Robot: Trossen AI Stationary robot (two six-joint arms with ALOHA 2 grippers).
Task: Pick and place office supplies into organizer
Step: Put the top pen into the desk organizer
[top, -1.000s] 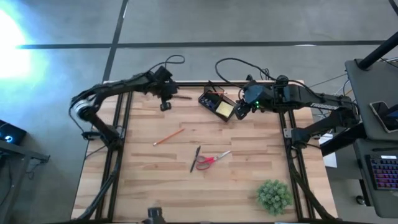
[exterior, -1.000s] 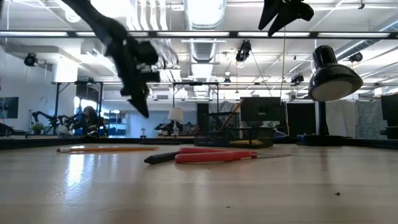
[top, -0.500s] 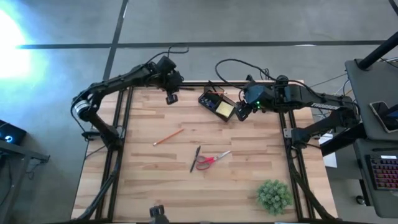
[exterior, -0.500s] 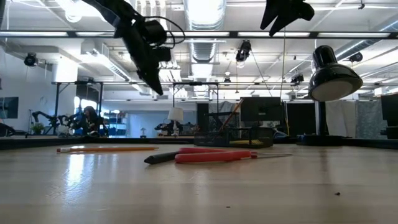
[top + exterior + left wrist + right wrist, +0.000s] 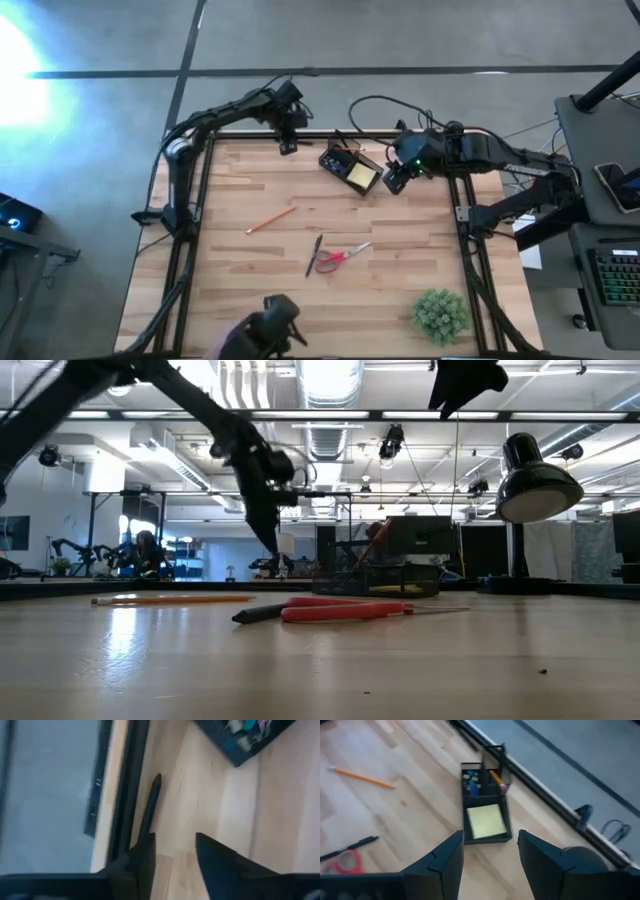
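Pale wooden planks are making up the table (image 5: 400, 250), which is sitting on a grey floor crossed by dark lines. At the far edge the organizer (image 5: 349, 167) is resting with the yellow sticky-note pad (image 5: 362, 176) already lying in its flat tray and an orange pencil and small blue pieces standing in its taller section, so part of the job looks done. Out in the open the orange pencil (image 5: 271, 220), the black pen (image 5: 314, 255) and the red-handled scissors (image 5: 342, 256) are lying well apart from the organizer, probably waiting to be collected. The left gripper (image 5: 287, 146) is hovering at the far edge with its fingers narrowly parted and empty, beside a dark pen (image 5: 150, 810) lying along the frame, likely lining up a pick. The right gripper (image 5: 393, 181) is hanging just beside the organizer, fingers partly open and empty. No readable writing or brand is showing anywhere.
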